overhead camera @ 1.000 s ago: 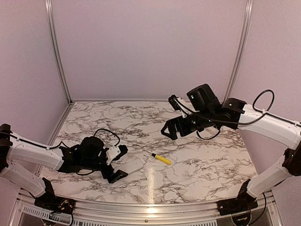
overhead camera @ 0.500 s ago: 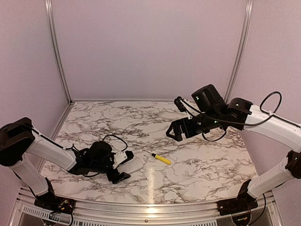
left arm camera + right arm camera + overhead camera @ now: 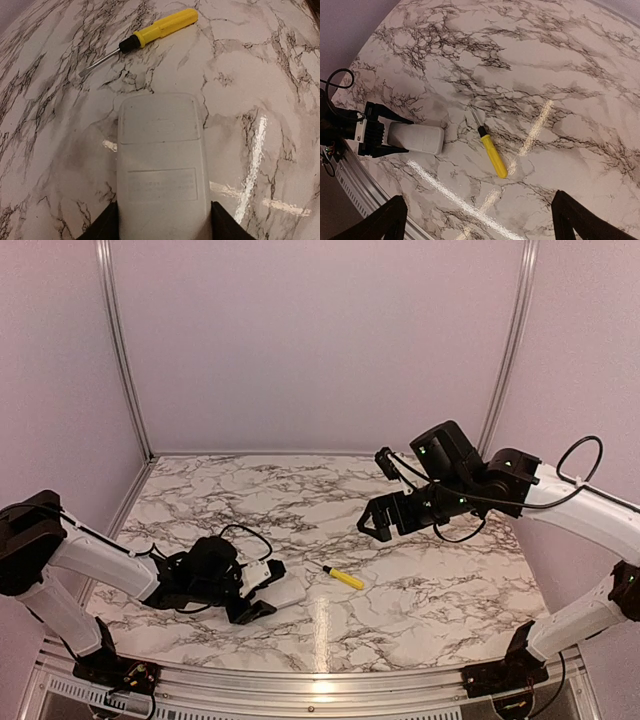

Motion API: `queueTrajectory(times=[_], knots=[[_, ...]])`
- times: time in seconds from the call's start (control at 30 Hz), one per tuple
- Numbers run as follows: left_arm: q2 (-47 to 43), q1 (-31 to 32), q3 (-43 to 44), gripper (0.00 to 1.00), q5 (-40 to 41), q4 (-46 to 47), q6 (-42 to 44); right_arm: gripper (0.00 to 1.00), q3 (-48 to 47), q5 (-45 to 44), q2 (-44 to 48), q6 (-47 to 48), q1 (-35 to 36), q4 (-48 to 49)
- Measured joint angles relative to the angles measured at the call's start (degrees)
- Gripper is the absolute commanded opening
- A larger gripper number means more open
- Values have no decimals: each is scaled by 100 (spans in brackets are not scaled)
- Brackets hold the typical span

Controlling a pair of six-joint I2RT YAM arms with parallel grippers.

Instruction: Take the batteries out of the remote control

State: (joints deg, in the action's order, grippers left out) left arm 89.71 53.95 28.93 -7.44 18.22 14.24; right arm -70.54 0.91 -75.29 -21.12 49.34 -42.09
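Observation:
The white remote control (image 3: 161, 165) lies flat on the marble table with its back up and the compartment cover (image 3: 159, 119) in place. It also shows in the top view as the remote control (image 3: 287, 590) and in the right wrist view as the remote control (image 3: 417, 138). My left gripper (image 3: 164, 222) is shut on its near end, with a black finger against each long side. From above, the left gripper (image 3: 266, 589) sits low near the front left. My right gripper (image 3: 375, 523) hangs open in the air, well to the right, holding nothing. The batteries are hidden.
A yellow-handled screwdriver (image 3: 343, 577) lies just right of the remote, its blade pointing back-left; the left wrist view shows the screwdriver (image 3: 155, 31) beyond the remote's far end. The table's metal front rail (image 3: 320, 680) runs close in front of the left gripper.
The left gripper slid right, took the remote's near end between its fingers and narrowed its jaws onto it. The right arm drifted slightly right, its jaws still wide.

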Motion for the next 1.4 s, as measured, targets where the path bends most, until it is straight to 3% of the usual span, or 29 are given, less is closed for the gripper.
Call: queueTrajectory(times=[0.07,0.47,0.9,1.13,1.4], knots=[[-205,2,42,0,-4,-188,20,99,0,0,0,-22,0,0],[-1523,2,693,0,-273,-1416,125,99,-514,197,-131,-426,0,-232],[-2417,136,1084,0,-363,-2363,166,99,-776,1971,-590,-1217,2,-107],[-2459,249,1244,0,-363,-2527,136,99,-610,3088,-813,-1980,15,708],[-2448,341,1478,0,-367,-2450,4,96,-380,3491,-1014,-2804,94,1633]])
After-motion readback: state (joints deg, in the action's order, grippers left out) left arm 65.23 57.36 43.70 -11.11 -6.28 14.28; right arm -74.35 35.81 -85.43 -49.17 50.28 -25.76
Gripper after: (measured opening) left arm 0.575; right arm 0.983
